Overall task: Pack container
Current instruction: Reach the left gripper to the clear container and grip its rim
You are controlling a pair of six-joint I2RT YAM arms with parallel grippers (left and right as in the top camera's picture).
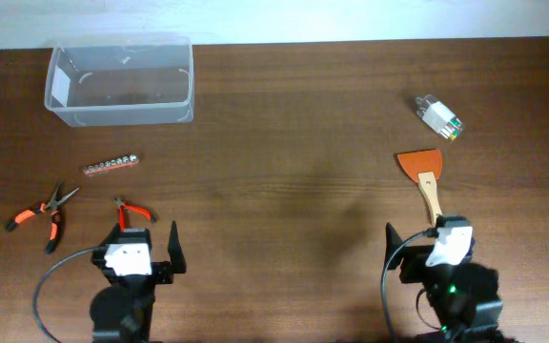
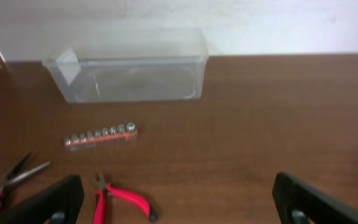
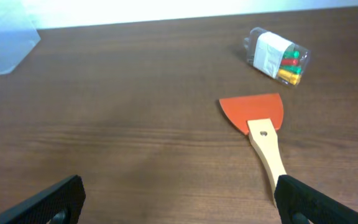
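The clear plastic container [image 1: 120, 81] stands empty at the far left of the table; it also shows in the left wrist view [image 2: 129, 73]. My left gripper [image 1: 149, 250] is open and empty near the front edge, with small red-handled pliers [image 1: 133, 213] just ahead of it [image 2: 120, 199]. My right gripper [image 1: 416, 246] is open and empty at the front right. An orange scraper with a wooden handle [image 1: 424, 177] lies ahead of it [image 3: 258, 127], the handle end beside the right finger.
A socket rail [image 1: 110, 167] and orange-handled long-nose pliers [image 1: 41, 214] lie on the left. A small clear case of coloured bits [image 1: 440, 117] lies at the far right [image 3: 275, 56]. The table is dark brown wood.
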